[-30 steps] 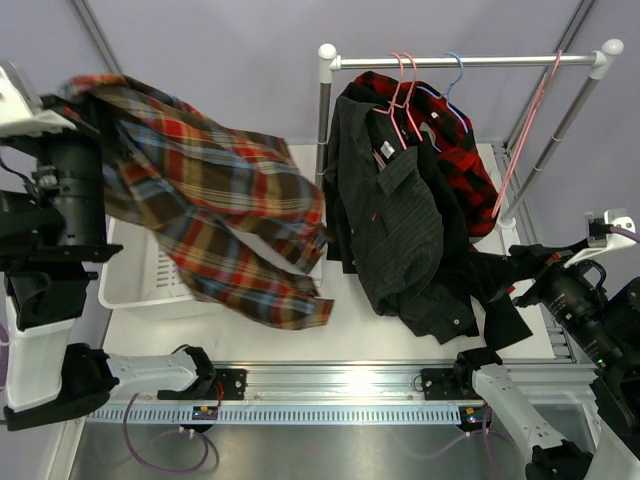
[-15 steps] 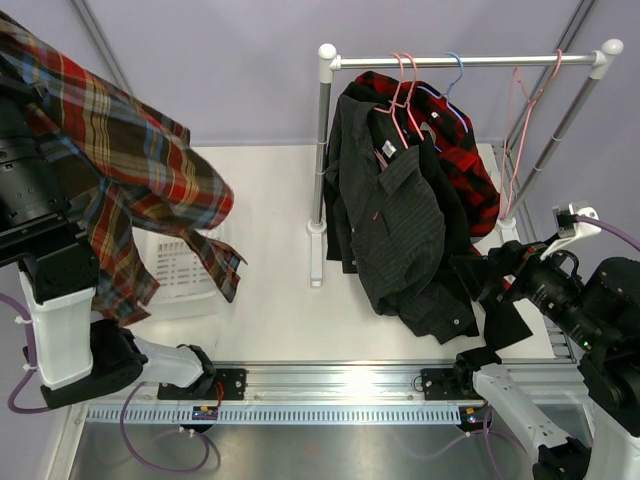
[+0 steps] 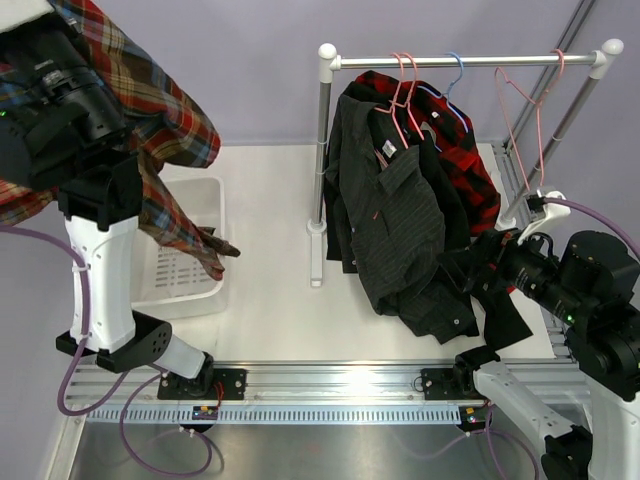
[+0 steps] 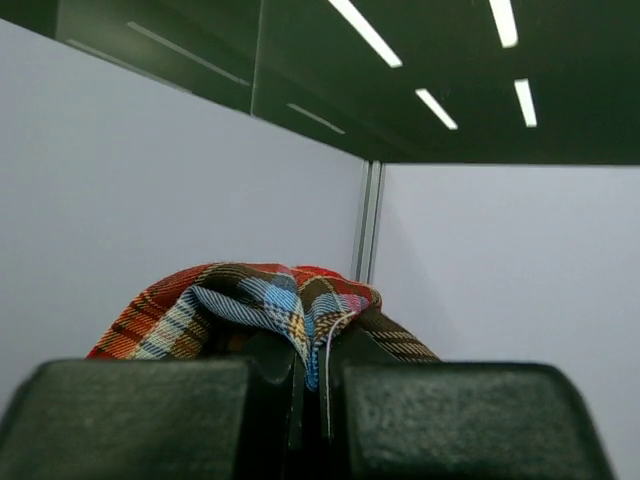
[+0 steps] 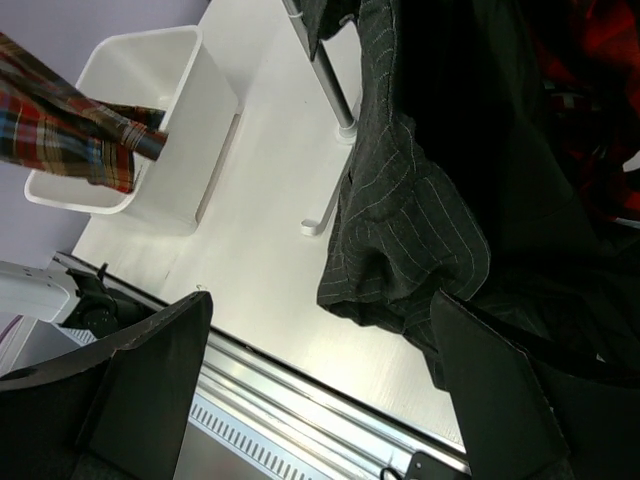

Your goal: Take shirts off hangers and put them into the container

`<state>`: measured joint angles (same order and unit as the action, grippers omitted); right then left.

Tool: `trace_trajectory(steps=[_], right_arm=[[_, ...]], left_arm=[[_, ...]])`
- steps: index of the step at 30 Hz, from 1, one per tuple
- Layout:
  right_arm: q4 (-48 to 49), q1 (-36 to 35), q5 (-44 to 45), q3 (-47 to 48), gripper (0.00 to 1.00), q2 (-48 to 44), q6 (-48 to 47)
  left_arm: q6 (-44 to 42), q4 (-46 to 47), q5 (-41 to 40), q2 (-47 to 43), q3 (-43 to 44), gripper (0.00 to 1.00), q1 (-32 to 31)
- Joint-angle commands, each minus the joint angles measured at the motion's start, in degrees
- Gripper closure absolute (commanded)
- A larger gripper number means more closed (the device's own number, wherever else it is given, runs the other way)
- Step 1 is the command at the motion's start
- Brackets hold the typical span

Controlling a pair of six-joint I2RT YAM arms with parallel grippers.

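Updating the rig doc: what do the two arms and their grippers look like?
Both are alike: the left arm and right arm have white links, black joints and black bases. A purple cable runs along each. The left gripper and right gripper have chunky matte-black fingers with a grainy surface.

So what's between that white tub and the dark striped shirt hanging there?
Mostly bare white tabletop, plus the rack's grey upright post and its white foot, close beside the pinstriped shirt. The top view shows it best.
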<state>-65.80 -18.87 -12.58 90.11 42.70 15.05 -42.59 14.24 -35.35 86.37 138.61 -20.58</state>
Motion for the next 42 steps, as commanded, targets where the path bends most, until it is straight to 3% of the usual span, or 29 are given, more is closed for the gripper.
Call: trace_trajectory(steps=[1,7,9,11,22,26,29,30,32,33,37,39,42], right_arm=[[1.1,-1.3,2.0,-0.8,0.00,0.8,-1.8],[0.8,-2.6,2.6,0.5,0.01,0.7,-2.0],[0.8,-2.8,2.3,0.6,0.00,0.5,-2.0],[0.7,-3.2,2.0,0.7,0.01,0.2,-2.0],[1.1,-3.7,-0.3,1.0,0.01,-2.1,-1.3],[0.9,-3.7,-1.5,1.1,0.00,-2.9,-0.9],[1.0,-3.7,-2.0,1.6,0.01,-3.1,-0.6],[1.1,-3.7,-2.2,1.9,0.01,-2.5,-0.6],[0.6,-3.7,-2.6,3.5,0.01,-1.7,-1.1],[0.5,-3.7,-2.5,4.2,0.01,-0.5,-1.2],[0.7,-3.7,-1.7,8.7,0.01,1.9,-1.2],[1.2,-3.7,-1.5,11.3,0.01,3.4,-0.9],[1.4,-3.7,-1.5,13.8,0.01,5.3,-0.8]], left_arm=[[9.6,-2.2,2.8,-1.3,-2.6,1.00,4.9],[15.7,-5.9,-0.6,-11.4,-21.3,1.00,8.9],[22.5,-7.5,-0.7,-15.1,-27.7,1.00,11.2],[30.4,-13.8,-0.2,-19.8,-34.8,1.00,14.0],[64.9,-48.8,4.3,-35.8,-58.5,1.00,14.2],[69.7,-54.1,4.9,-40.3,-66.8,1.00,14.2],[70.9,-57.6,5.1,-37.9,-70.6,1.00,15.5],[71.3,-59.5,6.4,-36.3,-71.0,1.00,18.6],[71.3,-59.6,17.9,-31.1,-71.2,1.00,24.0],[71.6,-59.4,28.3,-29.5,-70.9,1.00,30.4],[72.6,-58.1,45.5,-27.7,-69.5,1.00,44.8],[72.1,-58.7,49.8,-29.7,-68.0,1.00,53.5],[68.5,-63.7,48.8,-28.7,-61.1,1.00,57.8]])
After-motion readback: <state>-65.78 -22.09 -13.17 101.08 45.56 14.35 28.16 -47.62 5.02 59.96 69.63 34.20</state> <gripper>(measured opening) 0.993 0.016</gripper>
